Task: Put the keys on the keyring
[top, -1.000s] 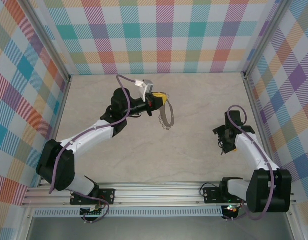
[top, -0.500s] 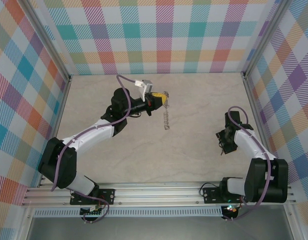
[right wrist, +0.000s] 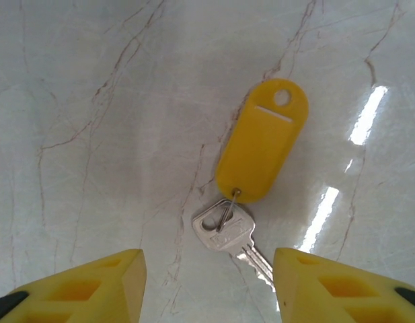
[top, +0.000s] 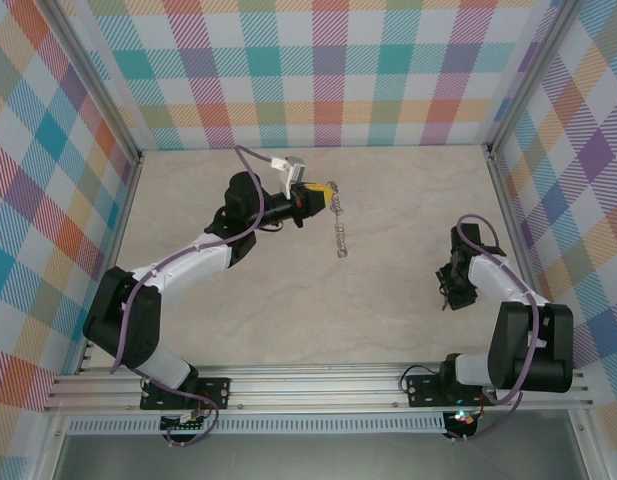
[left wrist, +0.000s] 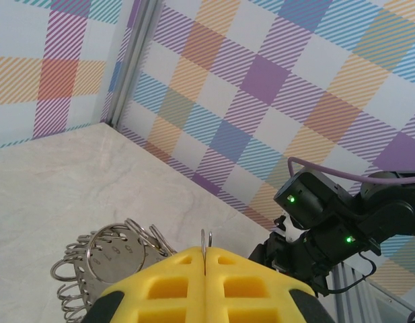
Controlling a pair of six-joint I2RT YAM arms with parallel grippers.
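Keyring [top: 340, 228] and left gripper [top: 326, 190] were seen together over the far half of the pale marbled surface [top: 268, 310]. The keyring was held clear of the surface and turned edge-on to the overhead camera, so it appeared as a thin bumpy line running from its clamped end toward the arm bases. In the left wrist view, the keyring's thin wire [left wrist: 205, 239] was pinched between the yellow fingers [left wrist: 167, 282] of the left gripper [left wrist: 205, 262], which were pressed together with no gap. A bunch of smaller silver loops [left wrist: 103, 259] was gathered on the keyring just left of the pinched point.

Well to the right of the keyring and nearer the arm bases, the right gripper [top: 448, 296] was pointed down at the surface. In the right wrist view, the right gripper [right wrist: 208, 279] was seen about half spread, with nothing held and one yellow finger [right wrist: 93, 286] at each lower corner. The key [right wrist: 226, 229], silver and small, was laid flat on the surface between those fingers and was touched by neither. A yellow tag [right wrist: 262, 151] was joined to the key's head by a small wire loop and was laid flat beyond it.
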